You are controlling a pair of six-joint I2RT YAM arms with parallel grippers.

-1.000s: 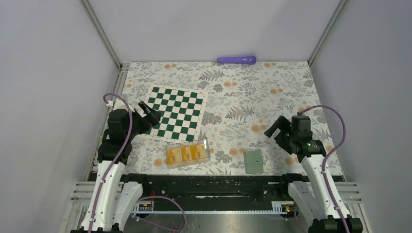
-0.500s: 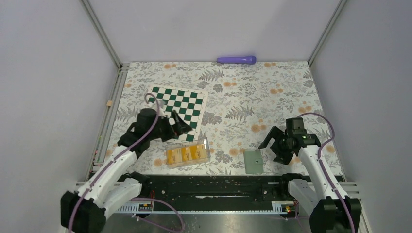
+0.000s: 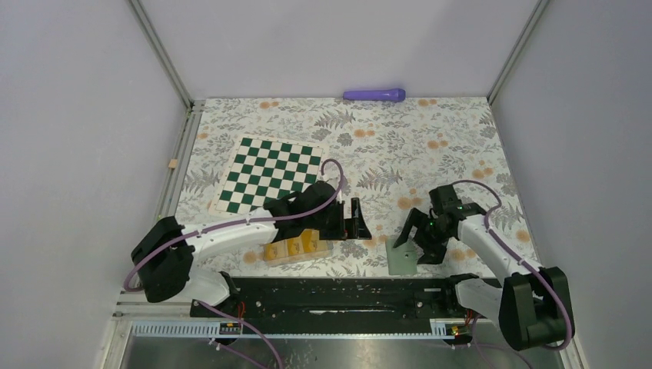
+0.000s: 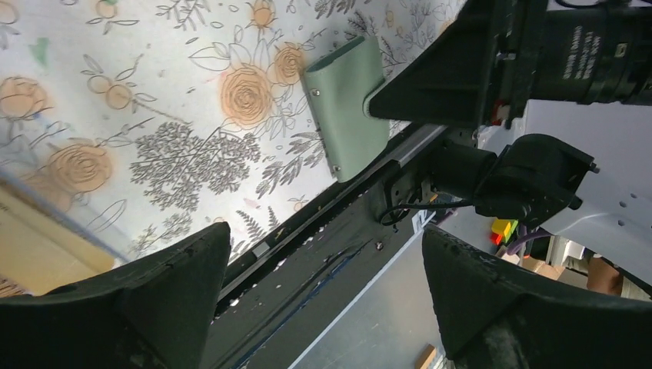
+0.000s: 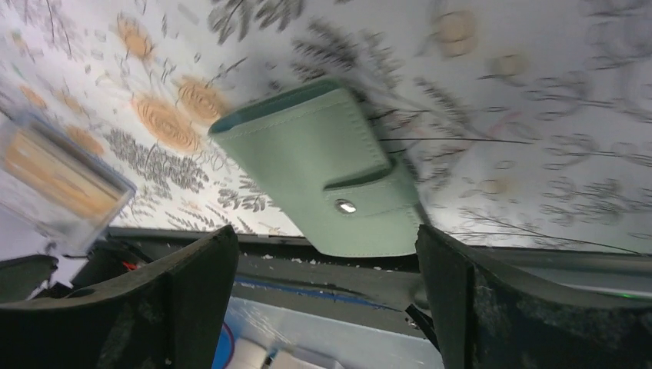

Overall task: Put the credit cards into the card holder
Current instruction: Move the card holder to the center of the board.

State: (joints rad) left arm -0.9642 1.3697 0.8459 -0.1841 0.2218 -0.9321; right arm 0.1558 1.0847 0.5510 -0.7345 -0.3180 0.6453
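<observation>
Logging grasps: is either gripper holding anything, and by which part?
Nothing is held: the left gripper and right gripper are open and empty, the right above the card holder.

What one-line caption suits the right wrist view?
Open right gripper poised over the snapped-shut card holder; clear box at left.

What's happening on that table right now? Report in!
Left gripper open, empty. Right gripper open above card holder, holder snapped shut. Credit cards in clear box.

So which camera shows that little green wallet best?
Right wrist view: the flat sage-green snap-button wallet is large and closed. Top view: a tiny square; left wrist: partly hidden by the right arm.
</observation>
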